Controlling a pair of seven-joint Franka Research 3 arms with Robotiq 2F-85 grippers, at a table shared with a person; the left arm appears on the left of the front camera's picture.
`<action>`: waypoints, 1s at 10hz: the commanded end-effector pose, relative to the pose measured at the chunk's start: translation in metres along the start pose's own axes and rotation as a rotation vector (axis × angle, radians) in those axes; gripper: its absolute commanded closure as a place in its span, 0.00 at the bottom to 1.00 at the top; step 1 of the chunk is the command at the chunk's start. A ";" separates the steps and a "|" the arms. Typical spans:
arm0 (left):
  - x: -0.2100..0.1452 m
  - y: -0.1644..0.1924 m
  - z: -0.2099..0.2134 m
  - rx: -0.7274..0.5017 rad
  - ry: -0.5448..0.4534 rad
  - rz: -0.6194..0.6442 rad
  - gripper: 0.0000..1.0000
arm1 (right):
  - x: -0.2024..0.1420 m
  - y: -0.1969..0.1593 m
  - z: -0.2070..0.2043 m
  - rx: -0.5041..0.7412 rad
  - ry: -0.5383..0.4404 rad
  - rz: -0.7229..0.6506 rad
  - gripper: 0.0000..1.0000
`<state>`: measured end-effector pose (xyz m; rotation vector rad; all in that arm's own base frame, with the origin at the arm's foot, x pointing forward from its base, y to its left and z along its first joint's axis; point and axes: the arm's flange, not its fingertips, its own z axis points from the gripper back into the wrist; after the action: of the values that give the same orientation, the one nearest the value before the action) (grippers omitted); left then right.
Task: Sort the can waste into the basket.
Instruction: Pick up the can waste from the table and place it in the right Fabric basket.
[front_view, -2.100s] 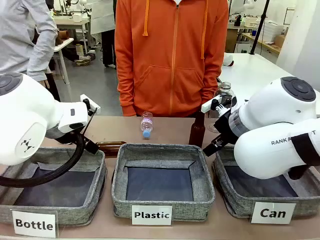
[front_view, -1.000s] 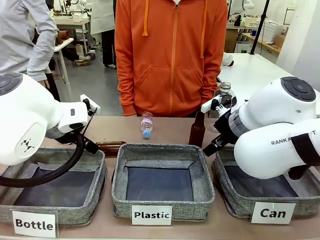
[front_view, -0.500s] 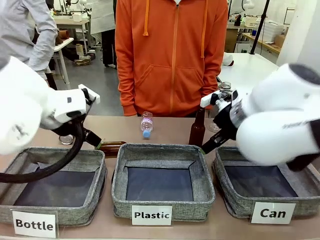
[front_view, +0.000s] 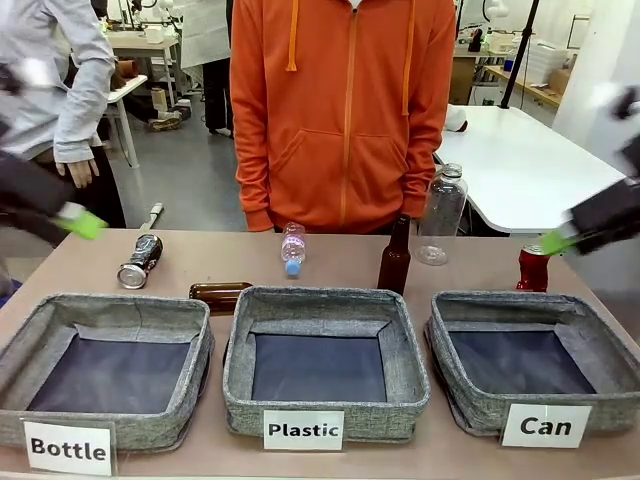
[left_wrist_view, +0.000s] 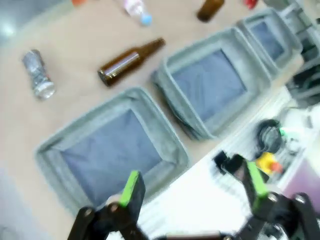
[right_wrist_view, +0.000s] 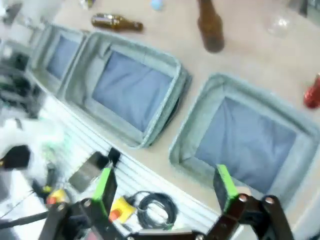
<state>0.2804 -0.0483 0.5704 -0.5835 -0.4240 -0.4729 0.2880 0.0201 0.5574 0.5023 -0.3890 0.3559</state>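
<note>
1. The right claw (right_wrist_view: 164, 175) is wide open. Nothing is between its green fingers (right_wrist_view: 106, 182), and it touches nothing
2. The left claw (left_wrist_view: 191, 172) is wide open too and holds nothing
3. The red can (front_view: 533, 268) stands up at the far right of the table (front_view: 220, 258), just behind the Can basket (front_view: 470, 405)
4. From the right claw's camera, the Can basket lies out past the fingers. The red can is beyond the basket at the picture's edge, well apart from the claw
5. The silver can (front_view: 140, 261) lies on its side at the far left of the table, behind the Bottle basket (front_view: 150, 425). It is well apart from the Can basket
6. From the left claw's camera, the silver can is past the Bottle basket, well apart from that claw
7. In the front view both claws are blurry at the picture's sides. The right one's green tip shows just beside the top of the red can, and I cannot tell how close it is
8. A brown bottle (front_view: 220, 292) lies on the table between the two cans
</note>
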 end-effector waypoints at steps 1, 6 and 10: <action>-0.032 0.092 0.059 -0.185 -0.118 0.162 0.00 | -0.043 -0.073 0.050 0.060 -0.254 -0.280 0.00; -0.145 0.235 0.064 -0.324 -0.534 0.578 0.00 | -0.149 -0.193 0.088 0.223 -0.568 -0.704 0.00; -0.162 0.250 0.077 -0.315 -0.525 0.632 0.00 | -0.159 -0.215 0.120 0.210 -0.550 -0.764 0.00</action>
<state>0.2776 0.2231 0.4378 -1.1251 -0.6197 0.2739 0.2150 -0.2600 0.4879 0.9104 -0.6295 -0.5504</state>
